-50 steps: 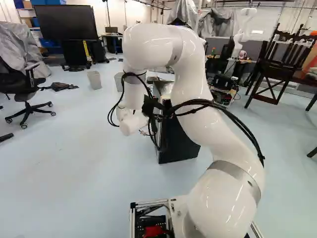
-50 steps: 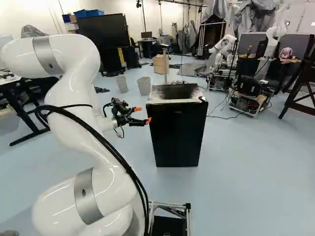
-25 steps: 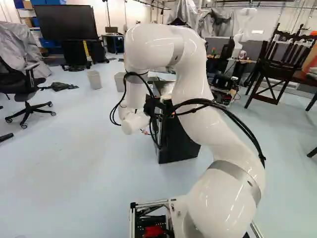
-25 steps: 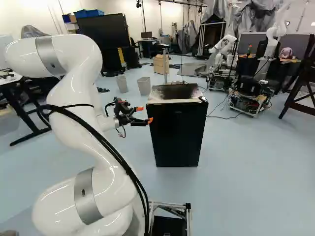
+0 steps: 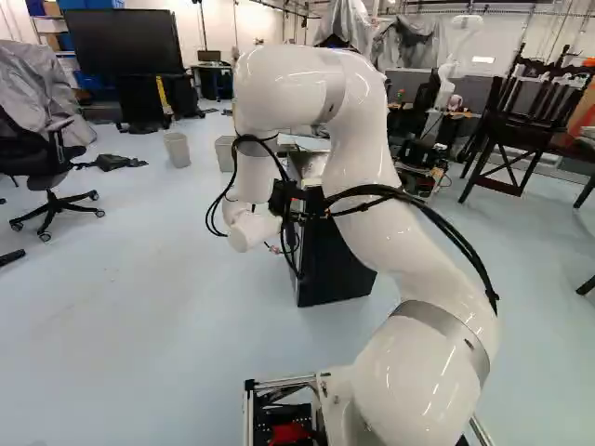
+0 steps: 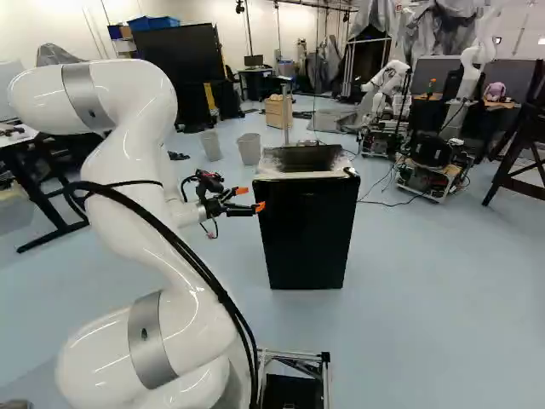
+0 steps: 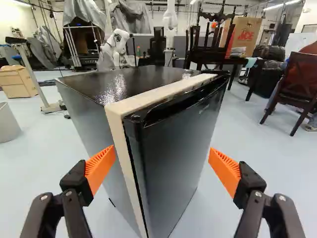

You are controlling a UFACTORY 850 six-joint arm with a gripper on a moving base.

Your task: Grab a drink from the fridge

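The white arm (image 5: 358,158) was seen bent over high, with its wrist brought down beside the fridge. By the far wall, at the left of the left base view, a large black screen (image 5: 121,42) was placed. The black fridge (image 6: 308,230) was seen standing on the floor (image 6: 409,298), near the middle of the right base view, and in the left base view it was partly covered by the arm. Its door (image 7: 181,144) was closed against a pale strip (image 7: 121,119), which was shown upright, ahead of the gripper (image 6: 250,198). At the left of the left base view, an office chair (image 5: 46,163) was found. Beyond the fridge, to its left in the right base view, two grey bins (image 6: 210,145) were set near each other. In the wrist view, the two fingers were held wide apart, one toward each side of the fridge's front corner, and nothing was clamped between them. Whether the fridge was touched by the orange pads (image 7: 225,171) could not be told.
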